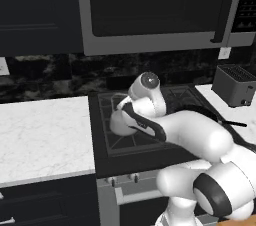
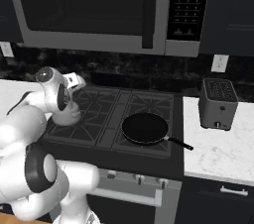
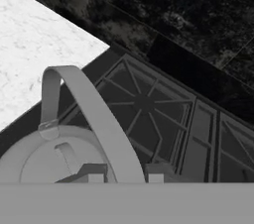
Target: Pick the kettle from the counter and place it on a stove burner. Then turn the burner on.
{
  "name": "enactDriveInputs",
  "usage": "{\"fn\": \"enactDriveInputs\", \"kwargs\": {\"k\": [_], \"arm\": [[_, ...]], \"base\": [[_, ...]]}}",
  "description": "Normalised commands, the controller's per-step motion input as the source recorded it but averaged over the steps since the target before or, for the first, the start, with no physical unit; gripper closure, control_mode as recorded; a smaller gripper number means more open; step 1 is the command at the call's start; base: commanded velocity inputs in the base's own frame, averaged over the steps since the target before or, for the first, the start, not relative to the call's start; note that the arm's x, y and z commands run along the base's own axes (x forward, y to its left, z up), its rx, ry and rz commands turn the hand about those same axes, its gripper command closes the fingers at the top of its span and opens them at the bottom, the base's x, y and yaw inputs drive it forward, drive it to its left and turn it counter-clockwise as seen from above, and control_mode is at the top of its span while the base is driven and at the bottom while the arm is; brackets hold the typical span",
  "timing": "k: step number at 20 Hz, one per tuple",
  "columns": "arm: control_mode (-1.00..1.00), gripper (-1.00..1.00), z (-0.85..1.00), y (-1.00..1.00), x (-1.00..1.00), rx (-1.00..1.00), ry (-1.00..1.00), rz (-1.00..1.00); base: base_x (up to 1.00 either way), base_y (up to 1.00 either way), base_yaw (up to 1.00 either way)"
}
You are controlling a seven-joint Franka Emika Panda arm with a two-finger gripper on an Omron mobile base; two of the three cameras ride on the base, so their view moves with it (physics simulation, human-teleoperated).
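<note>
So the kettle [image 3: 54, 156] is sitting over the front-left part of the cooktop, on the stove burner [image 1: 125, 137] nearest the counter [image 1: 42, 135]. From the left base camera you can just make out its rounded grey body [image 1: 120, 122] poking out from behind the arm's wrist, resting on the black grate. The right base camera mostly hides it; only a bit of grey shows under the arm around the left grate.

The hand camera gives the best look: the gripper [image 3: 123, 172] is right down on the kettle's arched handle, one finger tip on each side of the band, and they look pinched in close against it. I'd call that a grip on the handle, jaws narrow, with the lid and its little knob directly below. Beyond the handle you see the star-shaped prongs of the rear-left burner [image 3: 144, 101] and the white marble off to the upper left.

Other stuff around: a black frying pan [image 2: 145, 128] sits on the front-right burner with its handle pointing to the front right, in front of the toaster [image 2: 218, 103], which is on the marble to the right. A microwave [image 2: 99, 7] hangs over the stove.
</note>
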Motion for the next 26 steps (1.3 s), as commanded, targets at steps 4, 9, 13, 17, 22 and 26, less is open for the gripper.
{"fn": "enactDriveInputs", "kwargs": {"k": [4, 9, 13, 17, 22, 26], "arm": [[-1.0, 1.0, -0.05, -0.03, 0.05, -0.09, -0.24, 0.0], [-1.0, 1.0, -0.01, -0.09, 0.14, -0.08, -0.05, 0.0], [-1.0, 1.0, -0.01, -0.18, 0.16, -0.03, 0.02, 0.0], [-1.0, 1.0, -0.04, -0.08, 0.01, 0.0, 0.03, 0.0], [-1.0, 1.0, -0.21, -0.05, 0.01, -0.01, 0.0, 0.0], [-1.0, 1.0, -0.23, 0.0, 0.03, 0.0, 0.0, 0.0]], "base": [[0.0, 0.0, 0.0], [0.0, 0.0, 0.0], [0.0, 0.0, 0.0], [0.0, 0.0, 0.0], [0.0, 0.0, 0.0], [0.0, 0.0, 0.0]]}}
